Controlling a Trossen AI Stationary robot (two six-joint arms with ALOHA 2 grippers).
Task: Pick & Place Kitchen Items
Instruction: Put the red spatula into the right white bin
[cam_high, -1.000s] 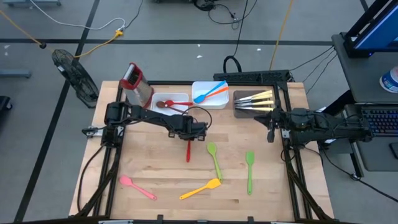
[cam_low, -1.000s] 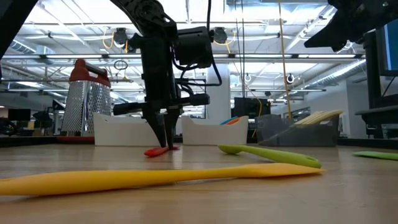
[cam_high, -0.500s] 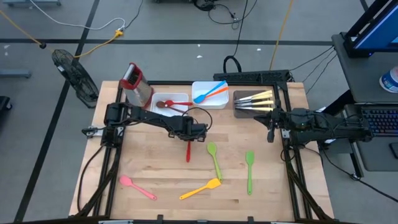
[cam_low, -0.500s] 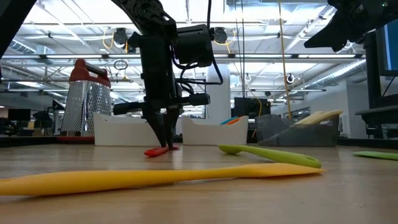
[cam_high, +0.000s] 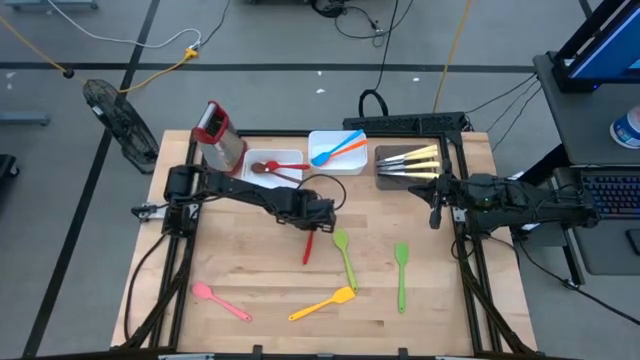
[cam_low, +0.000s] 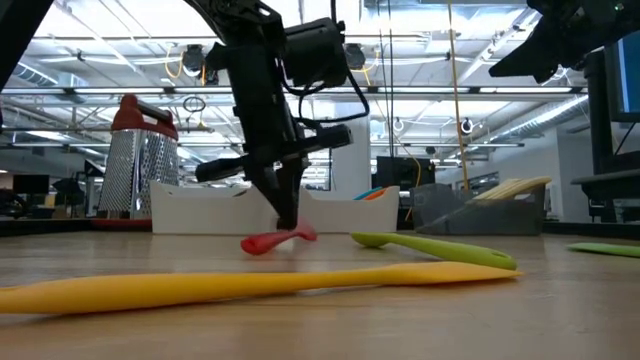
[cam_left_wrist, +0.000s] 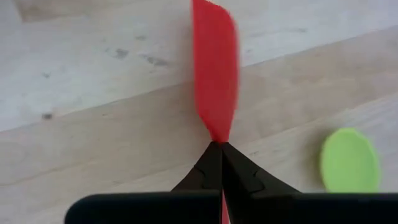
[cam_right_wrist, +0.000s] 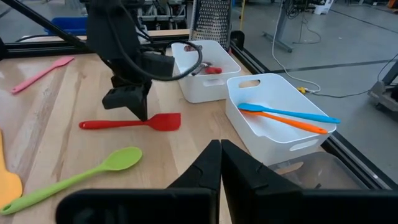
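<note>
A red spatula (cam_high: 307, 247) lies mid-table with its blade toward the far edge. My left gripper (cam_high: 312, 226) is shut on it, fingers pointing steeply down (cam_low: 287, 226). Two green spoons (cam_high: 344, 255) (cam_high: 401, 272), a yellow spatula (cam_high: 325, 303) and a pink spatula (cam_high: 222, 300) lie flat on the wooden table nearer the front edge. My right gripper (cam_high: 435, 210) hangs shut above the table's right side, touching nothing. My left gripper pinches the red spatula at its neck (cam_left_wrist: 219, 134), where the blade narrows into the handle, between its two fingertips. The fingers come from above, slanting down. The blade end (cam_low: 303, 235) is raised a little; the handle end (cam_low: 252, 245) stays low at the table.
At the far edge stand a white tray (cam_high: 283, 165) with a brown spoon, a white tray (cam_high: 337, 152) with a blue and an orange utensil, a dark tray (cam_high: 410, 165) of knives, and a red-topped grater (cam_high: 215, 130). The pink spatula lies at the left front.
My left gripper, still shut on the red spatula, has risen slightly, tipped, and shifted a little toward the table's right edge. The spatula's blade end has come up off the wood and the spatula has swung slightly; its handle end stays low.
</note>
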